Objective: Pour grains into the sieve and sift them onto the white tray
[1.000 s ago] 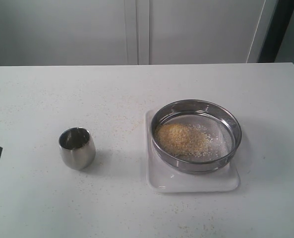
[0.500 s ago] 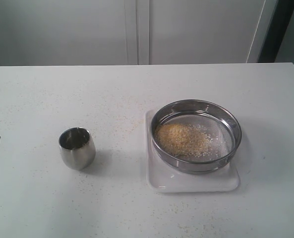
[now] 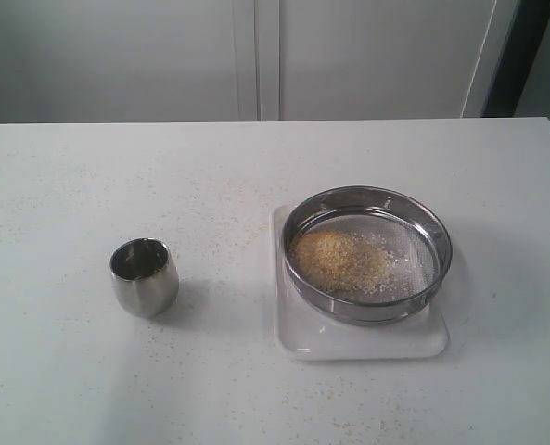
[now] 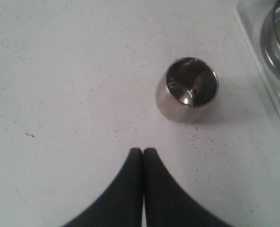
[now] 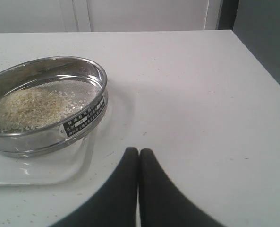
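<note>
Grains [image 3: 335,260] sit heaped in the sieve [image 3: 377,312], which rests on the white tray [image 3: 349,341] to catch the siftings. Left gripper [image 4: 143,153], fingers pressed together, hangs near the empty-looking steel cup [image 4: 187,90]. Right gripper [image 5: 139,153], likewise closed on nothing, waits beside the sieve.

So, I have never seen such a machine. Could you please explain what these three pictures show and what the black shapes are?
It is a robot with two arms. One picture comes from a camera off the arms; the other two from cameras on the wrists. The black shapes are the left gripper and the right gripper, both shut and holding nothing. On the white table stands a small steel cup, apparently empty. Beside it the sieve, with the grains inside, sits on the white tray.
</note>
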Robot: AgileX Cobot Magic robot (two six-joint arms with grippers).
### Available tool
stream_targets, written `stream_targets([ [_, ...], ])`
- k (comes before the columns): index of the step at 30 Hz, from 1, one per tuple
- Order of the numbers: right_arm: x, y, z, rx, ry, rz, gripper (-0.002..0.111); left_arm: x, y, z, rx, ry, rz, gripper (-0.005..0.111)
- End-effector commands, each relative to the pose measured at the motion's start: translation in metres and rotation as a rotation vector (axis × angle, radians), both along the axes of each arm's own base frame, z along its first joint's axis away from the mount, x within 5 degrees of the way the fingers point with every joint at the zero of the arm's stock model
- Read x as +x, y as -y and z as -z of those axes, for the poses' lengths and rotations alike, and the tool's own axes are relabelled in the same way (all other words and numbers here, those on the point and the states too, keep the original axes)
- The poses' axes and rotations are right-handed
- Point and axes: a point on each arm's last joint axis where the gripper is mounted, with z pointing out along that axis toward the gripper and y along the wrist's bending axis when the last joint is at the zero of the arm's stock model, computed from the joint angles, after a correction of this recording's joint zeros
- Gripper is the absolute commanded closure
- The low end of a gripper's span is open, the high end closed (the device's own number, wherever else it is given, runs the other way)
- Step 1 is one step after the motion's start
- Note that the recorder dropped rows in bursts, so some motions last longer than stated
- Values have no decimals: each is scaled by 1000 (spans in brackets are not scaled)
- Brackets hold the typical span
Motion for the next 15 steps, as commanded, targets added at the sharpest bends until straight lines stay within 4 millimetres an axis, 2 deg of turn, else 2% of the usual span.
stream_targets([
  [1, 0, 0, 0, -2, 13, 1, 108, -8, -8, -10, -5, 66, -40, 107],
  [7, 0, 0, 0, -2, 13, 1, 108, -15, -25, -16, 10, 93, -137, 107],
  [15, 0, 0, 0, -2, 13, 1, 108, -31, -28, -30, 16, 218, -155, 107],
])
